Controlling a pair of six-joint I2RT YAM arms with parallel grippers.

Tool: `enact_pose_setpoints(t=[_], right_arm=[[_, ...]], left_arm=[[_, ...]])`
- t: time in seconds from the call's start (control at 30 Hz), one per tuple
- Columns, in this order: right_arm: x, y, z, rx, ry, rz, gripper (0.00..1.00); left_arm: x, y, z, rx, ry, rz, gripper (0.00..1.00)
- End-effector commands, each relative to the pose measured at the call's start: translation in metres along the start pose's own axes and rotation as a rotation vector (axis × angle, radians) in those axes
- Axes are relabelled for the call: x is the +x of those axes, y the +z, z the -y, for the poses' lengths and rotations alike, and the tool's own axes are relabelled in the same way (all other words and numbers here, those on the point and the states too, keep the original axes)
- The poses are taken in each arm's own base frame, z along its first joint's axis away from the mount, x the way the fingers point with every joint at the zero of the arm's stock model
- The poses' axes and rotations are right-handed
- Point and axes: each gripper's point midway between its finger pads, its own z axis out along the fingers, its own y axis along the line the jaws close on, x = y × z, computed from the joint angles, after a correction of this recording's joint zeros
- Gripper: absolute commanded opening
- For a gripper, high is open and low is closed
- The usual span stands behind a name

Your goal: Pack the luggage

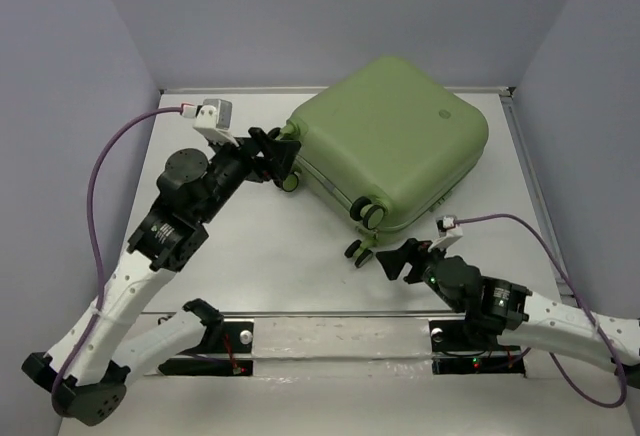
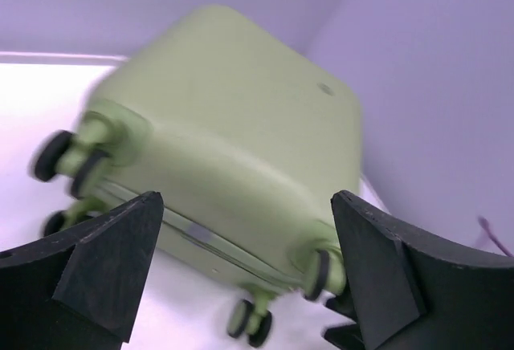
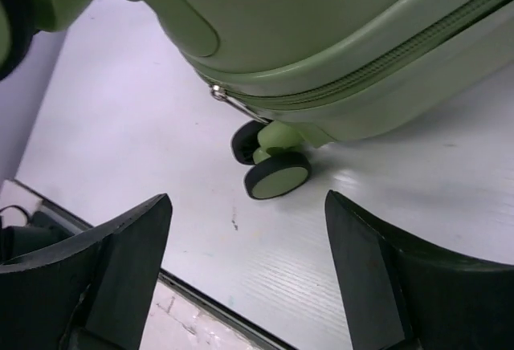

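The luggage (image 1: 395,141) is a light-green hard-shell suitcase lying closed on its side at the back right of the table, wheels toward the arms. It also shows in the left wrist view (image 2: 233,133) and the right wrist view (image 3: 321,37), where its zip line and a green-and-black wheel (image 3: 277,175) are seen. My left gripper (image 1: 278,156) is open and empty high above the table, still short of the suitcase. My right gripper (image 1: 392,259) is open and empty, just in front of the near wheels.
White table (image 1: 260,256) with grey walls on three sides. A raised rail runs along the right edge (image 1: 535,196). A black-edged strip (image 1: 330,314) marks the near edge by the arm bases. Purple cables trail from both wrists.
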Motion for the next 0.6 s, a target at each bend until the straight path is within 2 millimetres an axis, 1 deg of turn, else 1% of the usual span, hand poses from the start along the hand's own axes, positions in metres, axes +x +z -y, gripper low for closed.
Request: enact_pose_setpoints(t=[0.0,0.03,0.07,0.1,0.13,0.17,0.2,0.23,0.27,0.3,0.37,0.4,0.43,0.47,0.5,0.53,0.57], right_arm=[[-0.012,-0.008,0.023,0.170,-0.045,-0.003,0.81],[-0.017,-0.007,0.021,0.180,-0.051,0.006,0.80],[-0.017,-0.005,0.024,0.213,-0.072,0.008,0.79],[-0.018,-0.004,0.024,0.222,-0.078,0.009,0.79],[-0.018,-0.002,0.024,0.232,-0.087,0.009,0.79],[-0.018,-0.002,0.025,0.237,-0.088,0.012,0.79],[-0.019,-0.002,0.029,0.247,-0.087,0.016,0.79],[-0.018,-0.003,0.031,0.245,-0.076,0.020,0.81],[-0.016,-0.003,0.032,0.243,-0.074,0.021,0.82],[-0.016,-0.004,0.033,0.238,-0.069,0.023,0.82],[-0.016,-0.005,0.036,0.234,-0.056,0.030,0.84],[-0.019,-0.006,0.034,0.220,-0.045,0.041,0.84],[-0.020,-0.007,0.034,0.218,-0.041,0.046,0.84],[-0.021,-0.007,0.034,0.217,-0.038,0.052,0.84],[-0.022,-0.007,0.034,0.216,-0.036,0.055,0.84],[-0.023,-0.007,0.036,0.224,-0.033,0.061,0.84],[-0.024,-0.007,0.037,0.227,-0.037,0.062,0.84]], left_arm=[[0.040,0.026,-0.094,-0.264,0.065,-0.128,0.98],[0.040,0.031,-0.109,-0.294,0.079,-0.138,0.98],[0.044,0.039,-0.129,-0.319,0.074,-0.165,0.98],[0.038,0.046,-0.133,-0.312,0.091,-0.147,0.98],[0.041,0.053,-0.146,-0.334,0.127,-0.166,0.98],[0.041,0.059,-0.143,-0.303,0.142,-0.174,0.98],[0.032,0.064,-0.143,-0.277,0.154,-0.162,0.99],[0.039,0.072,-0.145,-0.251,0.162,-0.196,0.99],[0.037,0.076,-0.144,-0.236,0.177,-0.202,0.99],[0.027,0.081,-0.140,-0.221,0.199,-0.186,0.99],[0.023,0.089,-0.152,-0.258,0.258,-0.184,0.99],[0.014,0.093,-0.152,-0.263,0.281,-0.168,0.99],[0.022,0.101,-0.159,-0.267,0.292,-0.201,0.99],[0.025,0.107,-0.159,-0.250,0.306,-0.221,0.99],[0.020,0.113,-0.154,-0.217,0.329,-0.226,0.99],[0.033,0.121,-0.157,-0.198,0.321,-0.274,0.99],[0.037,0.124,-0.157,-0.183,0.323,-0.289,0.99]])
